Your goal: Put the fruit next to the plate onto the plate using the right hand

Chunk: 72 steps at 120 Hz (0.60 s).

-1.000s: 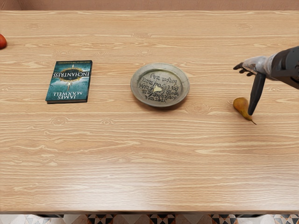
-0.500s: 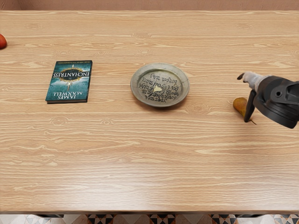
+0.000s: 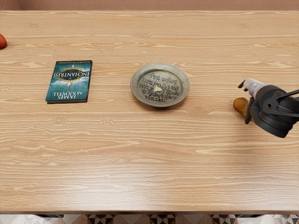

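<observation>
Right hand [image 3: 253, 88]: I am holding it low over the wooden table [image 3: 149, 154] near its right edge, with my arm coming in from the right side of the view. The dark, rounded wrist housing is facing the camera and is covering most of the hand. Only a pale grey part of the hand and dark, curled fingertips are showing above the housing. How far the hand is open: cannot tell from this view. Whether it has hold of anything: cannot tell either.

Pear [image 3: 239, 104]: it is lying on the table directly beside my hand, on the hand's left. Only its yellow-brown left portion is showing, and the rest is sitting behind the hand and wrist. Contact between hand and pear: not resolvable. The pear is sitting well to the right of the plate [image 3: 134, 85], on bare wood, not on the plate.

Plate: round, grey-green, with dark script-like marks inside. It is resting near the table's centre.

Book [image 3: 69, 80]: a dark teal paperback, "Enchantress" by James Maxwell. It is lying flat, well to the left of the plate, with its title reading upside down in this view.

Red fruit [image 3: 2, 41]: it is sitting at the far left edge of the table, cut off by the frame.
</observation>
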{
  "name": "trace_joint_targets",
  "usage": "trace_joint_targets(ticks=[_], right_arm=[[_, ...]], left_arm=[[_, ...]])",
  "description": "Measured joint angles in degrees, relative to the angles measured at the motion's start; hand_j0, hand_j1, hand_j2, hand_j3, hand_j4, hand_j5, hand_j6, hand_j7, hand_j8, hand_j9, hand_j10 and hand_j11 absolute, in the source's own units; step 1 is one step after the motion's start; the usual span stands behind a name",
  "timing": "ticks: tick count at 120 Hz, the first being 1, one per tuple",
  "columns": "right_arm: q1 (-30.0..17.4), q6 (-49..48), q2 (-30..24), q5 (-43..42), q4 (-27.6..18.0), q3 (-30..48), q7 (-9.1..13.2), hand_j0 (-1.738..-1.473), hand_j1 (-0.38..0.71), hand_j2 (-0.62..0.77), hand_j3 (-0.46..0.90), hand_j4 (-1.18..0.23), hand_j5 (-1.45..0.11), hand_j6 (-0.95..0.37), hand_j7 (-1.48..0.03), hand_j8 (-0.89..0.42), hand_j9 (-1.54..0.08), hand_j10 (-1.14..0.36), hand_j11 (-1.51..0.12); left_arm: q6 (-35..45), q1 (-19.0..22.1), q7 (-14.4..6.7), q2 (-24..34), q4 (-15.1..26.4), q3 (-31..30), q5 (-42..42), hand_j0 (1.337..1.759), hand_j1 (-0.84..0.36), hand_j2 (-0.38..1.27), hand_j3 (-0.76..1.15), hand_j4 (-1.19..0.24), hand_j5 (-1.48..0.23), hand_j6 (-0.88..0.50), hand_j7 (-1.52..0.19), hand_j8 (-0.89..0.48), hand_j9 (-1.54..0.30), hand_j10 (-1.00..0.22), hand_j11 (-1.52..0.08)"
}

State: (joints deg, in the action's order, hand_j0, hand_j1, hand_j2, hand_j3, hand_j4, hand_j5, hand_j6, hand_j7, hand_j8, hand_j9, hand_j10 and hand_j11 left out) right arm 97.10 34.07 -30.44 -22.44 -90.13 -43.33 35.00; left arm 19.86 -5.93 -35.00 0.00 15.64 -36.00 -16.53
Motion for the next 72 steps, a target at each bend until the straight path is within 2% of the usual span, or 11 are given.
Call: trace_joint_targets(ticks=[26,72], right_arm=[[-0.25,-1.00,-0.07,-0.09,0.85,-0.17,0.00,-1.658,-0.08,-0.04,0.00,-0.23,-0.29,-0.23,-0.29,-0.23,-0.29,-0.23,-0.29],[-4.85,-6.59,1.10,0.61,7.41,3.40,0.00,-1.658,-0.07,-0.05,0.00,-0.23,-0.30,-0.23,-0.30,-0.23,-0.30,-0.23,-0.30]], left_arm=[[0.00,-0.04,0.00,0.00,0.00,-0.03,0.00,1.658,0.35,0.00,0.00,0.00,0.00,0.00,0.00,0.00,0.00,0.00,0.00],[0.00,-0.13,0.00,0.00,0.00,-0.04,0.00,1.658,0.35,0.00,0.00,0.00,0.00,0.00,0.00,0.00,0.00,0.00,0.00]])
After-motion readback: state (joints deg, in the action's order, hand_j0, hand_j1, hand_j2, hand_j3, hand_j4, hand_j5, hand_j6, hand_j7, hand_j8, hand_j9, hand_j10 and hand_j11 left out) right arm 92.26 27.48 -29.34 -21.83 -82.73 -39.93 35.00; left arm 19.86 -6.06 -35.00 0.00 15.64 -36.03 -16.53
